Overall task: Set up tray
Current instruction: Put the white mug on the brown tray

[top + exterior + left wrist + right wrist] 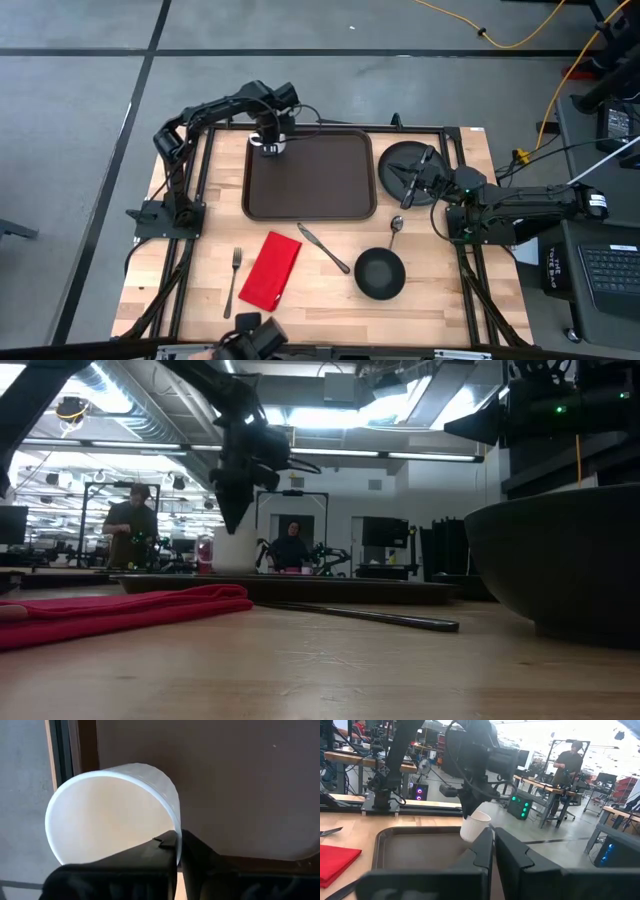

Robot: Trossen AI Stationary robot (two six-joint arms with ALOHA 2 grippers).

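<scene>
Cup point(269, 148) in tray point(320, 190) corner; plate point(400, 165) right of tray.

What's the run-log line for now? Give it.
left gripper: shut on white cup, at tray corner | right gripper: shut, over black plate

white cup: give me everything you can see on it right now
The cup is plain white, round-mouthed, thin-walled, looks like paper or plastic, and seems empty. The left gripper is shut on its rim, one finger inside and one outside. It sits at the far left corner of the brown tray, roughly upright; whether its base touches the tray is unclear.
</scene>
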